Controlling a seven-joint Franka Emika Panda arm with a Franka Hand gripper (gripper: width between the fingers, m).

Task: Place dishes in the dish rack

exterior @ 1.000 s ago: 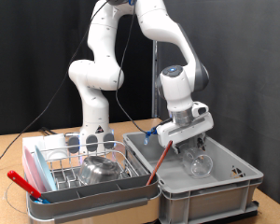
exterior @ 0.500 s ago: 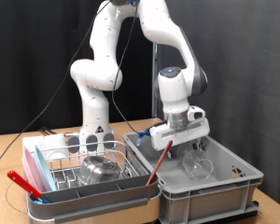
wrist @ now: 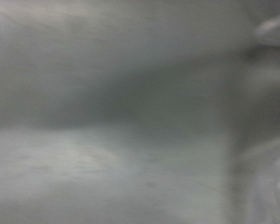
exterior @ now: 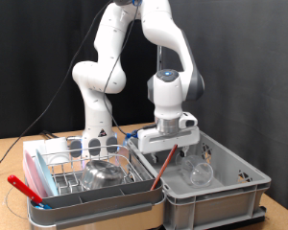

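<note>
My gripper (exterior: pixel 189 157) hangs over the grey plastic crate (exterior: pixel 230 187) on the exterior view's right. A small clear glass cup (exterior: pixel 196 173) sits on the crate floor. On the left stands the dish rack (exterior: pixel 62 171), a wire grid on a grey tray. A shiny steel bowl (exterior: pixel 104 174) lies in the rack's front half. Clear tumblers (exterior: pixel 79 146) stand at its back. The wrist view is a grey blur in which nothing can be made out.
A red-handled utensil (exterior: pixel 23 188) lies across the rack's front left corner. A thin red stick (exterior: pixel 161 167) leans in the rack's utensil holder. The robot's white base (exterior: pixel 98 120) rises behind the rack. Cables trail on the wooden table (exterior: pixel 5 158).
The gripper has moved to the exterior view's left over the crate and turned, but the glass cup has stayed on the crate floor. The rack and bowl have not moved.
</note>
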